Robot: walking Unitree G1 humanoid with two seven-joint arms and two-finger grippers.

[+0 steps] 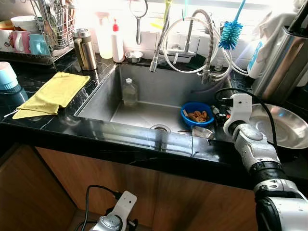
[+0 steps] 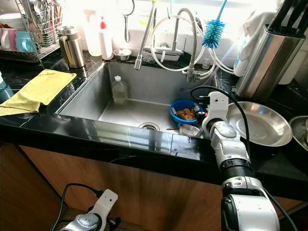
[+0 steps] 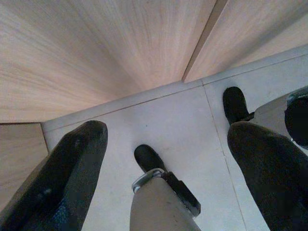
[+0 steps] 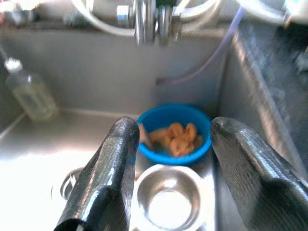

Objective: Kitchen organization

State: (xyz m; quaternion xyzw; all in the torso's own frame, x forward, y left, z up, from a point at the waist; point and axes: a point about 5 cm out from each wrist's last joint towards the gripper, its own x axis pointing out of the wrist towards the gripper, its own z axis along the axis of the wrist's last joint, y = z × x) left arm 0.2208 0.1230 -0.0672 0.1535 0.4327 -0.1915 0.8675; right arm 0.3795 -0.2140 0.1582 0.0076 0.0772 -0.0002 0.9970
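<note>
While the head views look down on the steel sink (image 1: 98, 103), the right gripper (image 4: 171, 180) hangs at its right end with fingers spread wide and nothing between them. Its wrist view shows a small steel bowl (image 4: 168, 196) directly below, just beside the blue bowl (image 1: 197, 113) with brown food; the head views show this steel bowl only partly. A plastic bottle (image 1: 129, 91) stands at the back wall. The left gripper (image 3: 163, 178) hangs low before the wooden cabinet, fingers also released, over the pale floor.

Head cameras look down over the sink (image 1: 144, 103) and counter, right wrist camera peers closely into that same sink, left wrist camera faces the floor (image 3: 183, 139).
</note>
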